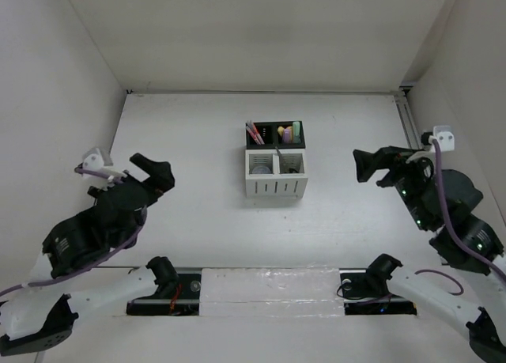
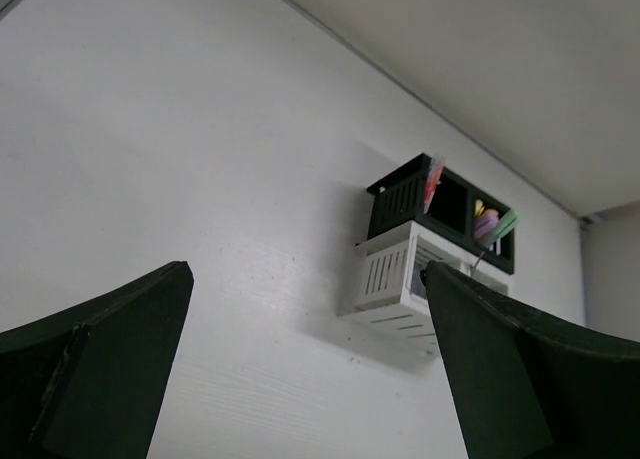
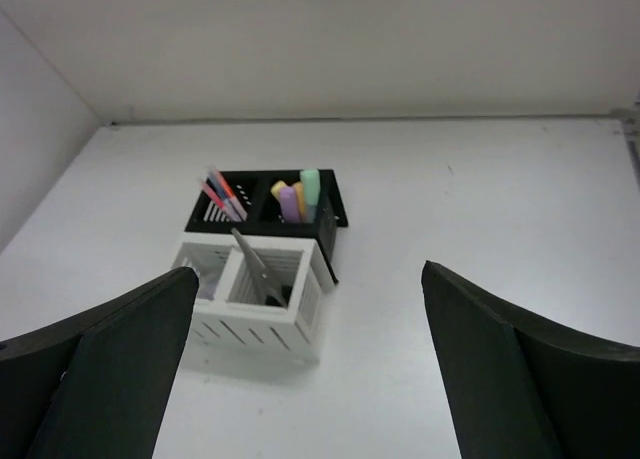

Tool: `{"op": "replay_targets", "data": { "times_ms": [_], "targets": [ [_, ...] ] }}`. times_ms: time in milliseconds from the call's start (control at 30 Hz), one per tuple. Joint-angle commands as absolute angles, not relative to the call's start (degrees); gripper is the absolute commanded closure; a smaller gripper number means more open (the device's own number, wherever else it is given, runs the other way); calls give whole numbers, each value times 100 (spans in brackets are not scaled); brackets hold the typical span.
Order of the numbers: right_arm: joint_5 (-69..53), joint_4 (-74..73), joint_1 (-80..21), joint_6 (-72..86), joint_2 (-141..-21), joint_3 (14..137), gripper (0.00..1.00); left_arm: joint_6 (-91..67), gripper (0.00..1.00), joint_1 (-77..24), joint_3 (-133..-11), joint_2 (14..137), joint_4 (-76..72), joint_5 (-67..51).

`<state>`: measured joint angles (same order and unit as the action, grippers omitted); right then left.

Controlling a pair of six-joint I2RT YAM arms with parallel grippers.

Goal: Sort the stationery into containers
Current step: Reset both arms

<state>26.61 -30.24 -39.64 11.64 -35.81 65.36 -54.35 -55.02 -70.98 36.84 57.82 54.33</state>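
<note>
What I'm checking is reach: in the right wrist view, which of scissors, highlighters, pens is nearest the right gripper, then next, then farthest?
1. scissors, right white compartment, front.
2. highlighters, right black compartment, behind.
3. pens, left black compartment, back.

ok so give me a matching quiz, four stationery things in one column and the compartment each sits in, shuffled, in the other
Things
1. pens
2. highlighters
3. scissors
4. grey tape roll

Places
a. white box, left compartment
b. black box, right compartment
c. black box, left compartment
d. white box, right compartment

Pairs: 1-c, 2-b, 3-d, 4-a
</note>
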Motion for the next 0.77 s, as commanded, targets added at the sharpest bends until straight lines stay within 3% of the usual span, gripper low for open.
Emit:
{"op": "replay_targets", "data": {
  "times_ms": [0, 233, 733],
  "targets": [
    [3165, -4515, -4017, 1283, -3112, 7040, 0, -5845, 0, -5520, -7436, 3314, 6196, 6055],
    [3400, -5360, -4017, 1231, -2260, 7286, 0, -5748, 0, -5520, -7497, 2726, 6442, 6328],
    [3595, -5432, -4069, 1178, -1978, 7234, 0, -5862, 0, -5520, -7269, 2646, 6328, 6275]
  ]
}}
